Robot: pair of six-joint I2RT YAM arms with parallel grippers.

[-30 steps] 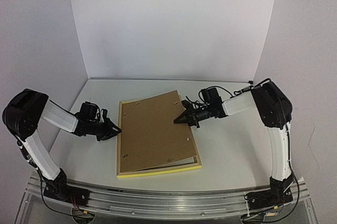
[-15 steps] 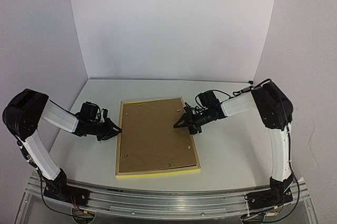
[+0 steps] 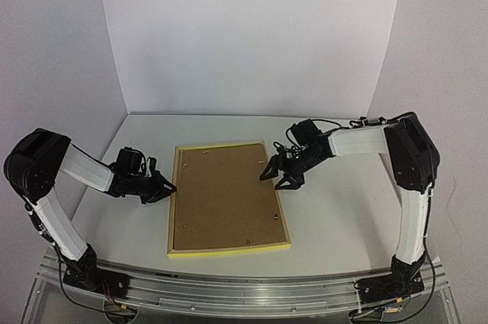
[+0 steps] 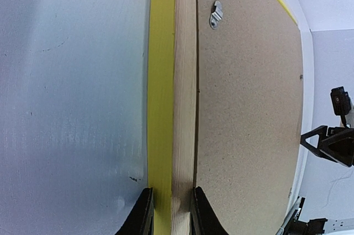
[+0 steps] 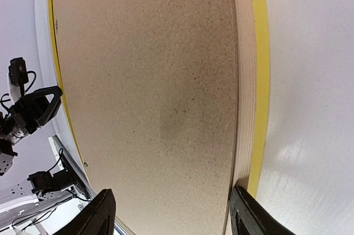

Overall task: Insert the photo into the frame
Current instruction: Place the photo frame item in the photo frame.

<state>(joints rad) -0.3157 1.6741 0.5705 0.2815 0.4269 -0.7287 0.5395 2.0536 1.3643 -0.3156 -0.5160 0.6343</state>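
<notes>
Right pincer (image 3: 277,177) has let go, jaws now spread over the right rail of the frame (image 3: 229,247). Backing board (image 3: 225,194), skewed a second ago, sits square inside. Left pincer (image 3: 163,189) clamps the left rail. Photo unseen, presumably under the board.

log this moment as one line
left gripper: shut on yellow wooden picture frame left edge | right gripper: open over right edge | brown backing board: flat in frame | photo: not visible
</notes>
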